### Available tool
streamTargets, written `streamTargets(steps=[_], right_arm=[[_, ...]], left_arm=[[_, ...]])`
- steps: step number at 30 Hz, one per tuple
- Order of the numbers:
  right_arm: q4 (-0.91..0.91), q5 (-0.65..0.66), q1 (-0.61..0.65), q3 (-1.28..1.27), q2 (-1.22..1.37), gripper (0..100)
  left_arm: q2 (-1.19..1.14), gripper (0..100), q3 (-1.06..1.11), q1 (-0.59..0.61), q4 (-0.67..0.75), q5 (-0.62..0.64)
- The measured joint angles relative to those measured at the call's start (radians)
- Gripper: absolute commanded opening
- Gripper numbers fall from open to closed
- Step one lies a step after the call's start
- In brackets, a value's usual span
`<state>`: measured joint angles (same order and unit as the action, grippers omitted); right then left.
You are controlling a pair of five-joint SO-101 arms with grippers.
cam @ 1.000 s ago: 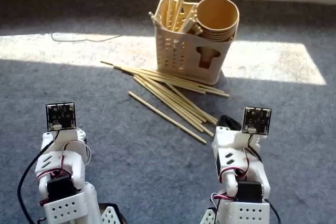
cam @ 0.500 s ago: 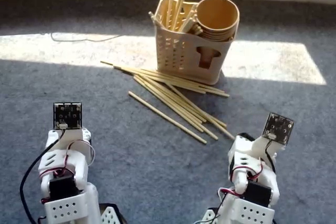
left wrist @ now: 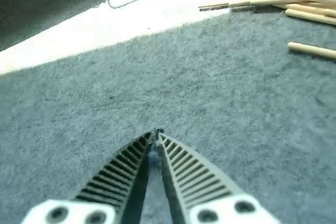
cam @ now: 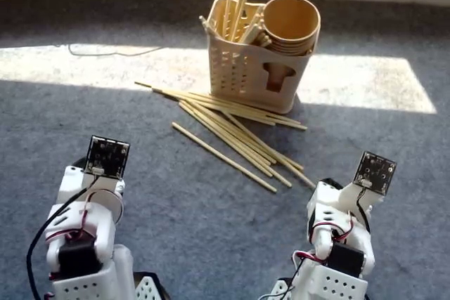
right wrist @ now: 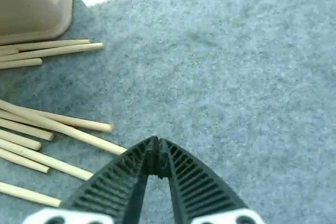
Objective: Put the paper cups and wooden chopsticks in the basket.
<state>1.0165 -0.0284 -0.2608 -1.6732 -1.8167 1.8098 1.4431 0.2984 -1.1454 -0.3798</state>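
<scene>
Above, tan paper cups (cam: pixel 290 24) sit in the cream plastic basket (cam: pixel 256 68); pale wooden chopsticks (cam: pixel 232 135) lie loose outside. My left tool (left wrist: pixel 156 139), clenched empty, has them well ahead. My right tool (right wrist: pixel 156 156), clenched empty beside them, should open and pinch one.

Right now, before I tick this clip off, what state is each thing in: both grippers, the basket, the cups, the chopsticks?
left gripper: shut, empty, over bare carpet
right gripper: shut, empty, beside the loose chopsticks
basket: upright, partly filled
paper cups: nested, upright in the basket
standing chopsticks: upright in the basket beside the cups
loose chopsticks: lying scattered on the carpet in front of the basket
</scene>
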Motion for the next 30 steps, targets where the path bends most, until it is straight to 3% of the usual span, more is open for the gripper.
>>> streamTargets(steps=[4,10,19,25,30], right_arm=[[0.000,0.000,0.000,0.000,0.000,0.5],[0.000,0.000,0.000,0.000,0.000,0.5],[0.000,0.000,0.000,0.000,0.000,0.5],[0.000,0.000,0.000,0.000,0.000,0.5],[0.000,0.000,0.000,0.000,0.000,0.5]], left_arm=[[0.009,1,-0.114,-0.101,-0.112,-0.002],[-0.020,1,-0.141,-0.164,-0.137,-0.003],[-0.463,1,-0.371,-0.170,-0.137,0.002],[-0.819,14,-0.522,-0.170,-0.094,0.141],[-1.069,15,-0.605,-0.170,-0.031,0.333]])
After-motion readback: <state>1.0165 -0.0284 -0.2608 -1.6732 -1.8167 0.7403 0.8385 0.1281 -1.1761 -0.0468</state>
